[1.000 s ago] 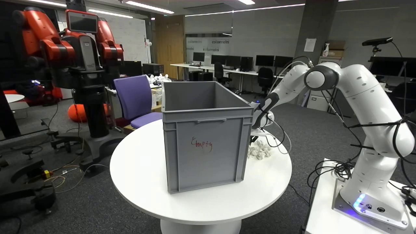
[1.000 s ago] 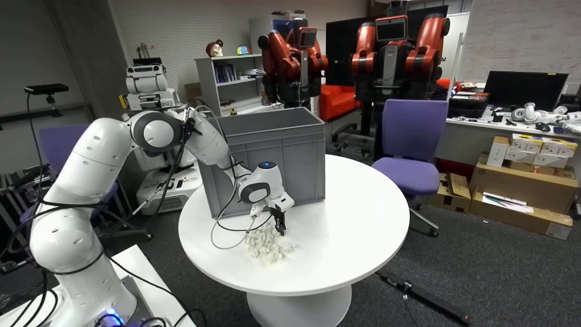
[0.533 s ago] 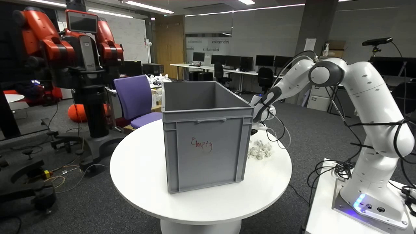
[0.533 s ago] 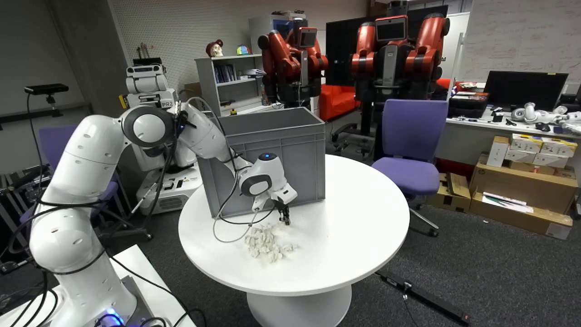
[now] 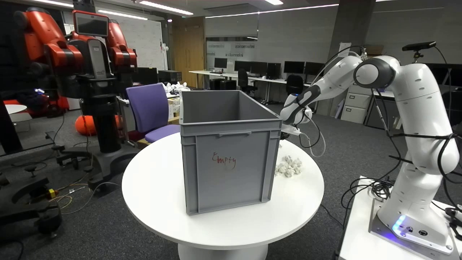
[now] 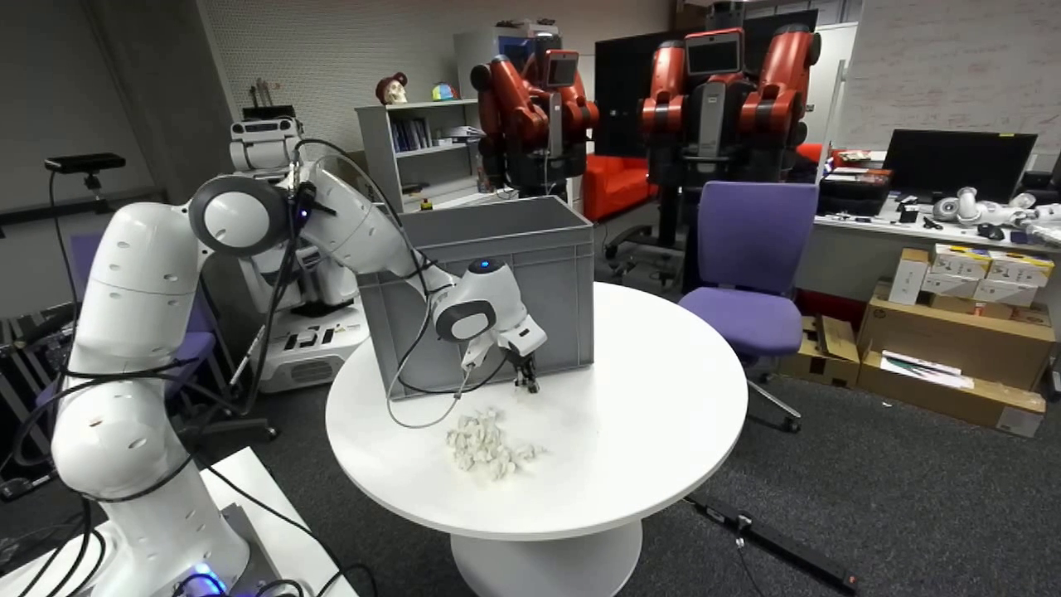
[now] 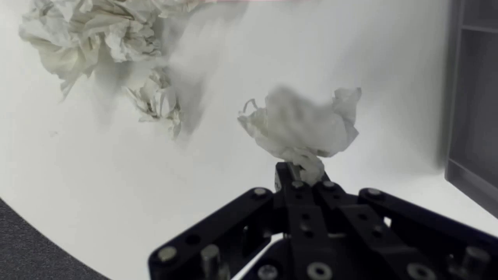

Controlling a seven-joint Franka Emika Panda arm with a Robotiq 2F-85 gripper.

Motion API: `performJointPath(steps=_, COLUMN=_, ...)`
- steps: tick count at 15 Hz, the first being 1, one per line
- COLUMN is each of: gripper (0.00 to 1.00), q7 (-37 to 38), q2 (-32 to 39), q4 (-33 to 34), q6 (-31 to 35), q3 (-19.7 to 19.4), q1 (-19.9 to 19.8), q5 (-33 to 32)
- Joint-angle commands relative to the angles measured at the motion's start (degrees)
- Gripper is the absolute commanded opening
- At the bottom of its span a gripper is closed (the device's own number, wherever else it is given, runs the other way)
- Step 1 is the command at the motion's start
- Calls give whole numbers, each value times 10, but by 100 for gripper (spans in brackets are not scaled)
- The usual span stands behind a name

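Gripper [image 7: 304, 173]: pinching paper wad [image 7: 311, 132] beside grey bin [image 6: 557, 303].
Paper wad: carry step, apparently.
Grey bin: next move likely needs wall clearance.

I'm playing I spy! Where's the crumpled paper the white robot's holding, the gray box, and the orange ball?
Crumpled paper [image 7: 303, 128], in the wrist view: middle of the piece.
Gray box [image 5: 232, 180], in an exterior view: on the round table.
Orange ball [image 5: 80, 125], in an exterior view: left part of what shows.
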Motion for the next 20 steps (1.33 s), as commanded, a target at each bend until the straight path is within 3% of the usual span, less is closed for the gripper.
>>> performJointPath(steps=1, gripper=0, q7=-13, q2=-118, q4=-81, q6=9, q3=-11, q1=-4, q5=12)
performJointPath(steps=7, gripper=0, q7=23, q2=-286, q4=-148, q6=-4, q3=-29, q1=-2, q5=-18)
performJointPath(steps=10, gripper=0, q7=79, q2=-372, q4=-181, q6=0, q3=-24, q1=6, q5=-67)
performJointPath(steps=16, gripper=0, q7=268, q2=-510, q4=-229, q6=-1, q3=82, q1=-19, q5=-226)
performJointPath(steps=20, gripper=0, q7=336, q2=-552, q4=-239, q6=3, q3=187, q1=-60, q5=-241)
